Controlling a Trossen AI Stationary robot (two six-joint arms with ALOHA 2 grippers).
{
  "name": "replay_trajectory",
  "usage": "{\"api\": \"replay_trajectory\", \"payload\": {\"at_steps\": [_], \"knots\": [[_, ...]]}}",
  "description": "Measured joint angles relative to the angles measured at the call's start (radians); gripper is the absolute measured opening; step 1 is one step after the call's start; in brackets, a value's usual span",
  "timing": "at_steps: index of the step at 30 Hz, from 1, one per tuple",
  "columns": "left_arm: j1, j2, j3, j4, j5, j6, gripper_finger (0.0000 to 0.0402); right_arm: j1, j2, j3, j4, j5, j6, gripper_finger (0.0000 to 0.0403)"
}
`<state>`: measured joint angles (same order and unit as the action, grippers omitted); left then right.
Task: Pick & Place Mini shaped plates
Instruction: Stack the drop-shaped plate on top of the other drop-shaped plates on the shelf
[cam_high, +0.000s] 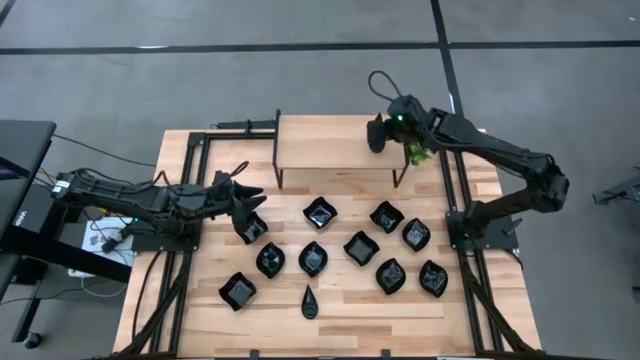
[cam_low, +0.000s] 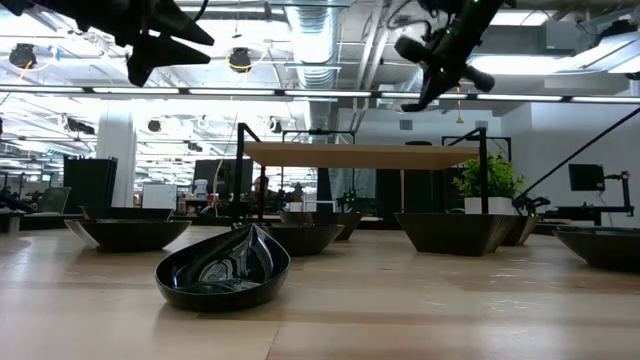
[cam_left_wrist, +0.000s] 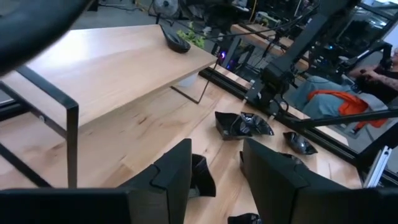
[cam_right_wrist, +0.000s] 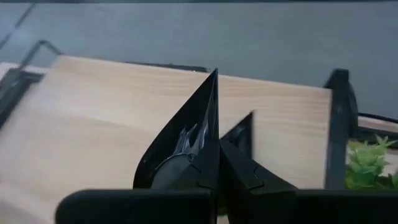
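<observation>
Right hand (cam_right_wrist: 217, 168) is gripping a black plate (cam_right_wrist: 180, 146) over the raised wooden shelf (cam_high: 335, 140). Left hand (cam_high: 250, 222) is hovering, fingers parted, above plates on the counter (cam_high: 200, 310).

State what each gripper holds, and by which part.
Right gripper pinches a black plate by its rim, over the shelf. Left gripper is open, holding nothing.

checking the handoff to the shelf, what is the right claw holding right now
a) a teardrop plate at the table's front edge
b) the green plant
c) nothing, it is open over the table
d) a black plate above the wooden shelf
d: the right wrist view shows the right claw shut on the rim of a glossy black plate hanging above the wooden shelf, with the green plant off to the side.
</observation>
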<state>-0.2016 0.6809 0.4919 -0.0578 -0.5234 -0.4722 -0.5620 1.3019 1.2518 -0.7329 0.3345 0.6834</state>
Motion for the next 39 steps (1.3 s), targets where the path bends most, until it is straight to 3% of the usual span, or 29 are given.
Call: {"api": "replay_trajectory", "payload": {"at_steps": [14,39], "knots": [[0.002,-0.001,0.000,0.015,-0.007,-0.003,0.0145,-0.042,0.109,-0.001,-0.050,-0.048,0.021,0.0000],[0.002,-0.001,0.001,0.022,-0.007,-0.003,0.0145,-0.105,0.159,0.000,-0.040,-0.073,0.006,0.0000]]}}
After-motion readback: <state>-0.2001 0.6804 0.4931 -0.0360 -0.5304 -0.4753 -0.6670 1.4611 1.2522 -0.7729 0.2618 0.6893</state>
